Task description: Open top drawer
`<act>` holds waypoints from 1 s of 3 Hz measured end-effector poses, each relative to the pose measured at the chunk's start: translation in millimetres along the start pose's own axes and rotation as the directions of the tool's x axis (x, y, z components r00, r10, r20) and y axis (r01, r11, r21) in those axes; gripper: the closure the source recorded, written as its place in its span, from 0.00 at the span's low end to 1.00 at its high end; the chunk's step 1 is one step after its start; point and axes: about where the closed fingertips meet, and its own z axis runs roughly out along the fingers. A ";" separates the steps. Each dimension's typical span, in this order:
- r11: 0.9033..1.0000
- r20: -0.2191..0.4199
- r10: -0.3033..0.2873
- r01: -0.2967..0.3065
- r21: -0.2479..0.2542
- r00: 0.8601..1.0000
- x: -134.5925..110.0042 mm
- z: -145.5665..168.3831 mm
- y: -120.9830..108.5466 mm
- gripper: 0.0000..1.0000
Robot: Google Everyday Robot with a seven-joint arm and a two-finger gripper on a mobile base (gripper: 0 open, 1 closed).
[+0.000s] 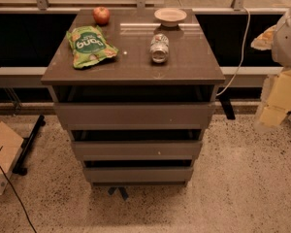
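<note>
The top drawer (134, 114) is the widest of three grey-brown flat fronts on a cabinet in the middle of the camera view. A dark gap shows between its upper edge and the cabinet's top slab (184, 67). None of its interior is visible. Two narrower drawer fronts (136, 149) sit below it. My arm comes in at the right edge, with a white part high up (288, 33). My gripper (279, 101) is a blurred pale yellow shape to the right of the cabinet, about level with the top drawer. It is apart from the cabinet and touches nothing.
On the cabinet top lie a green snack bag (89, 45), a red apple (101, 15), a tipped can (159, 47) and a small bowl (170, 16). A cardboard box (2, 152) stands at the left on the speckled floor. A white cable (240, 52) hangs behind at the right.
</note>
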 end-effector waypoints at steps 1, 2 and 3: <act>1.000 0.003 -0.002 0.002 0.006 1.000 -1.2 -0.8 -0.3 0.00; 0.999 0.060 -0.028 0.025 0.040 0.998 -12.7 11.0 0.1 0.00; 0.996 0.120 -0.059 0.050 0.077 0.991 -27.2 28.5 -1.0 0.00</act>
